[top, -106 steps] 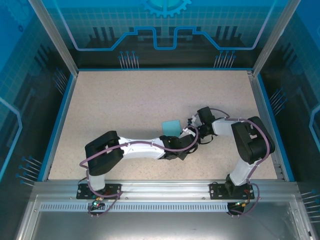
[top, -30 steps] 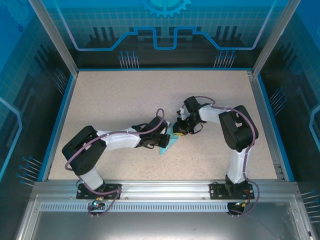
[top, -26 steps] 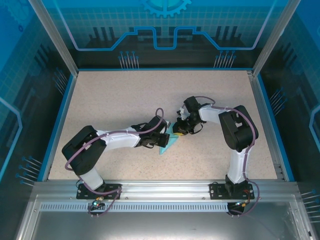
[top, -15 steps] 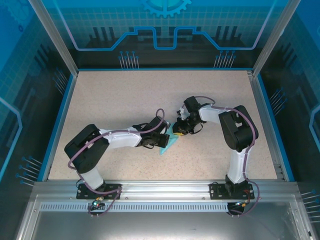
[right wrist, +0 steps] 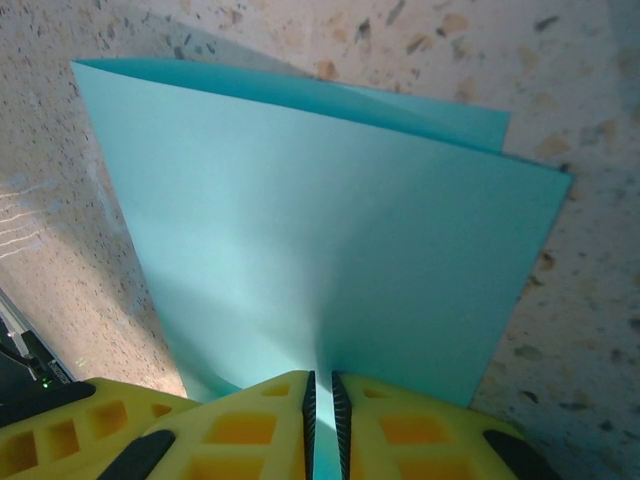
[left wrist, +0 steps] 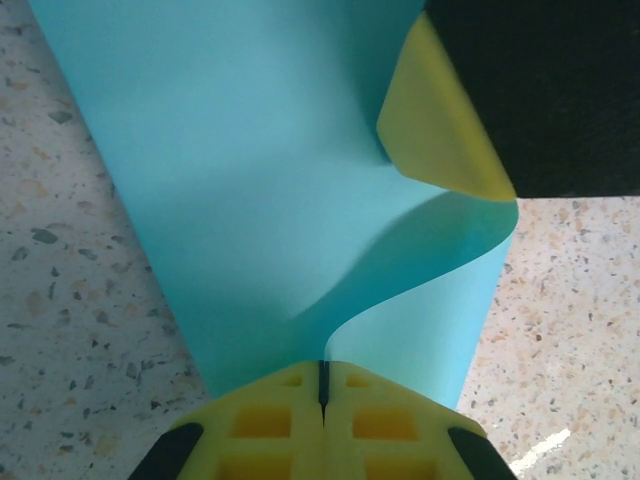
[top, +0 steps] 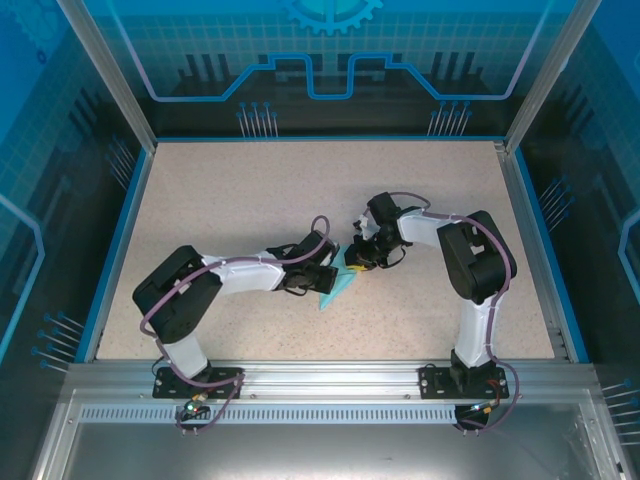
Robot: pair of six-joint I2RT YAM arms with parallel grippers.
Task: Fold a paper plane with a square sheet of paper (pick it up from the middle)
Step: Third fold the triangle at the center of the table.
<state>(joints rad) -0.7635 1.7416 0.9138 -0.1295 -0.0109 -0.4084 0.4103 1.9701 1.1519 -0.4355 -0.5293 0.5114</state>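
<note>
Top external view first: the two arms meet around the middle of the surface [top: 230, 190]. The left claw [top: 328, 280] and right claw [top: 356, 262] are nose to nose, with the sheet of paper [top: 337, 289] caught between them. One turquoise corner pokes out past the left claw's tip, toward the near edge.

Left wrist cam: the left claw [left wrist: 322, 378] is fully closed. Its yellow pads are pressed together with the edge of the paper [left wrist: 250, 200] running straight into the seam, so it's got a pinch on it. Ahead of the claw the sheet rises up and away. To the right of the tip it bulges into a soft curl instead of lying flat. Up ahead and to the right, one of the right claw's yellow fingers [left wrist: 440, 125] sits against the paper, with speckled surface [left wrist: 60, 300] on both sides.

Right wrist cam: the right claw [right wrist: 320, 388] is still slightly open, and the paper [right wrist: 320, 230] goes right into that gap, but it's not gripping yet. Ahead of this claw the sheet looks folded double. A second layer peeks out along the far edge, and the far corners lie against the surface [right wrist: 300, 30].
</note>
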